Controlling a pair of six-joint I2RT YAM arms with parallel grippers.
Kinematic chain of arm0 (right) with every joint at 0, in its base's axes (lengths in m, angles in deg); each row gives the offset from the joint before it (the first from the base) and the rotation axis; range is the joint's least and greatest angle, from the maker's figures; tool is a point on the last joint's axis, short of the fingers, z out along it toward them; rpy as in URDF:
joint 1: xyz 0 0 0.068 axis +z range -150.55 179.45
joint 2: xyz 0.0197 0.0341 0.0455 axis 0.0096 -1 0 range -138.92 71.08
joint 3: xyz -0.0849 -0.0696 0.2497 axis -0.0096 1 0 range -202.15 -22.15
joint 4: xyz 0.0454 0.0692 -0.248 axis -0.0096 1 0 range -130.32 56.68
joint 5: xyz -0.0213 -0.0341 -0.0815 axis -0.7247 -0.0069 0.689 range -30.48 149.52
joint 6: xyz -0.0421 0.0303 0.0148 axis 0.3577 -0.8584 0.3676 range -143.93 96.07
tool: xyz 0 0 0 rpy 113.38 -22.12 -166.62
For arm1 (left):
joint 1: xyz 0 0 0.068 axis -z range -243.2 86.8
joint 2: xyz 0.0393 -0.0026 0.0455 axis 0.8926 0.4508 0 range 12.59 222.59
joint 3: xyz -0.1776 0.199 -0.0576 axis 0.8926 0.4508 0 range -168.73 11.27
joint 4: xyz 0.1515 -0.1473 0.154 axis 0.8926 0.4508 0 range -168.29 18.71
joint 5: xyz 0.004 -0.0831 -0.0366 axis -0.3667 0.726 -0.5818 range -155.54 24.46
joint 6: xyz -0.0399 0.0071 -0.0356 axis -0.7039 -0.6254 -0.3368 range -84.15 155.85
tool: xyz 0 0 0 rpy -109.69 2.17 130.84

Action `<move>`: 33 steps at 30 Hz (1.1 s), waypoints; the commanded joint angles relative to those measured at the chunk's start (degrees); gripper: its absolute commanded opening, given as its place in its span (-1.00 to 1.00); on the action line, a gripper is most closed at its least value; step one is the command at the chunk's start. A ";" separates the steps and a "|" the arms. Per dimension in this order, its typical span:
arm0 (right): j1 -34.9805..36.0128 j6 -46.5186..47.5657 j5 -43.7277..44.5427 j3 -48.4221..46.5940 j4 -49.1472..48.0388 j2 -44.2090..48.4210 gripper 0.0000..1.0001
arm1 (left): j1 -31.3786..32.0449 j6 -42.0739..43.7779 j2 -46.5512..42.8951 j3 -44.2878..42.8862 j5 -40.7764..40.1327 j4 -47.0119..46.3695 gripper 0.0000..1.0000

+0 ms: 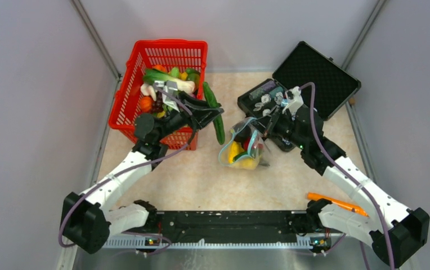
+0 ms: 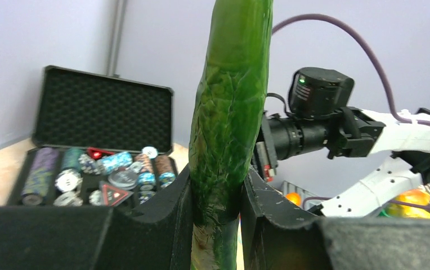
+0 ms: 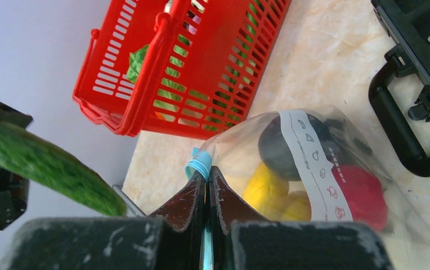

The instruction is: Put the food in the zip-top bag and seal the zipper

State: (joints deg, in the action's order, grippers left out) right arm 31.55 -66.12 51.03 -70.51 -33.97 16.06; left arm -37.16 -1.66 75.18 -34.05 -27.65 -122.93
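Note:
My left gripper (image 1: pixel 215 115) (image 2: pixel 217 216) is shut on a dark green cucumber (image 1: pixel 218 118) (image 2: pixel 232 107), held in the air between the red basket and the bag. The clear zip-top bag (image 1: pixel 241 149) (image 3: pixel 314 169) lies at table centre with yellow pieces (image 3: pixel 266 188), a red round one (image 3: pixel 359 197) and a dark one (image 3: pixel 274 146) inside. My right gripper (image 1: pixel 260 135) (image 3: pixel 207 180) is shut on the bag's light-blue zipper (image 3: pixel 198 166) at the mouth edge, and the bag's mouth (image 1: pixel 238 135) gapes towards the cucumber.
A red mesh basket (image 1: pixel 131 90) (image 3: pixel 145 107) holding more toy food (image 1: pixel 168 79) stands at the back left. An open black case (image 1: pixel 314 70) (image 2: pixel 103 121) with small trinkets (image 2: pixel 117 174) sits at the back right. An orange tool (image 1: pixel 336 203) lies by the right arm's base.

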 commanded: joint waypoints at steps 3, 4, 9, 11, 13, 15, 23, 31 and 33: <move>-0.10 -4.94 -1.01 -1.03 -9.65 -0.15 -1.00 | 9.17 5.27 3.77 0.15 -1.63 -12.36 -1.00; -0.09 -5.32 -1.29 -1.10 -10.18 -0.31 -1.00 | 10.42 7.57 4.19 0.46 -2.30 -12.32 -1.00; -0.10 -6.42 -1.92 -2.09 -11.05 -0.66 -1.00 | 13.54 10.77 6.39 3.33 -7.06 -18.85 -1.00; -0.10 -7.02 -2.32 -2.50 -11.25 -0.70 -1.00 | 14.79 12.59 7.25 3.07 -9.09 -18.68 -1.00; -0.10 -8.33 -3.33 -2.49 -12.30 -0.69 -1.00 | 16.05 15.23 8.48 2.91 -11.60 -18.23 -1.00; -0.10 -10.14 -4.34 -2.44 -13.48 -0.61 -1.00 | 16.96 16.68 9.74 3.38 -15.01 -19.36 -1.00; -0.10 -14.40 -4.72 -2.81 -15.90 -0.11 -1.00 | 22.91 31.77 11.05 4.71 -23.47 -14.51 -0.89; -0.10 -15.63 -4.96 -2.36 -16.99 0.04 -1.00 | 25.20 33.26 11.70 9.04 -28.55 -17.13 0.31; -0.10 -15.53 -4.72 -2.23 -16.86 0.25 -1.00 | 25.20 33.24 10.43 9.93 -29.74 -16.90 0.61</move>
State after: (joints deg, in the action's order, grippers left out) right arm 31.55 -80.20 46.79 -70.42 -44.98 15.03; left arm -12.09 30.14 87.11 -25.61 -53.60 -138.01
